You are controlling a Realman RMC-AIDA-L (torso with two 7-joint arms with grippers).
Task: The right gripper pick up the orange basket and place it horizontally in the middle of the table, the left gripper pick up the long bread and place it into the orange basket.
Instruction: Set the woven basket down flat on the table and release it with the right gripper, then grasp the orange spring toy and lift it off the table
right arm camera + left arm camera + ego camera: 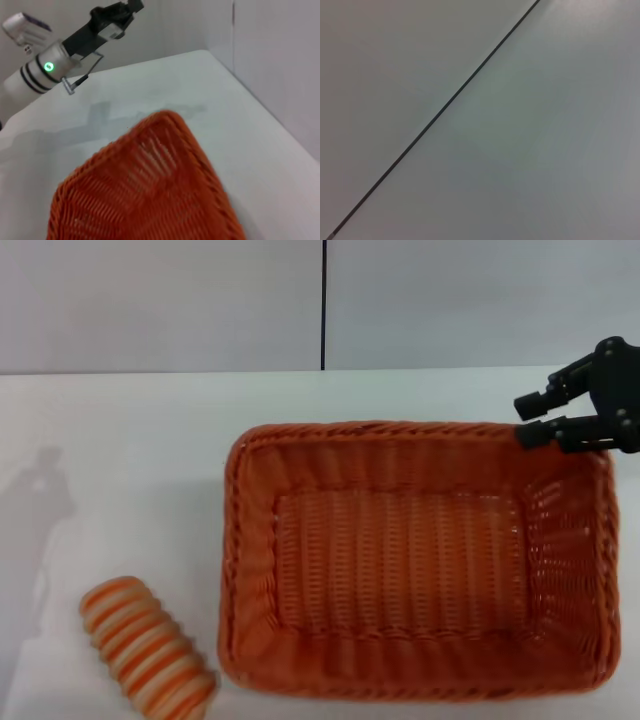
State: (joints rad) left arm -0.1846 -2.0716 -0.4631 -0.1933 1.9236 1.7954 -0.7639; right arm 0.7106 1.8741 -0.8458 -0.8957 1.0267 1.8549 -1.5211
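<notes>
**Empty basket on the table, right gripper at its far right corner, bread lying outside**

The table (pixel 120 440) is a plain white surface running back to a grey wall (pixel 160 300) with one dark vertical seam. The orange basket (pixel 415 560) is tilted, its far side raised, with its long side across the head view, right of the table's middle; its right rim comes close to the picture's edge. Its woven floor is bare, with nothing inside.

The left arm shows only in the right wrist view, raised above the table's far side and well apart from the basket; its left gripper (pixel 131 6) is partly cut off, so whether its fingers are apart or together cannot be told. The left wrist view shows only grey wall and the seam.

The right gripper (pixel 532 420) hangs at the basket's far right corner, its two fingers (pixel 535 403) a narrow gap apart, holding nothing; the lower finger lies at the rim, contact unclear.

The long bread (pixel 147 645) lies on the table near the basket's near left corner, apart from it.
</notes>
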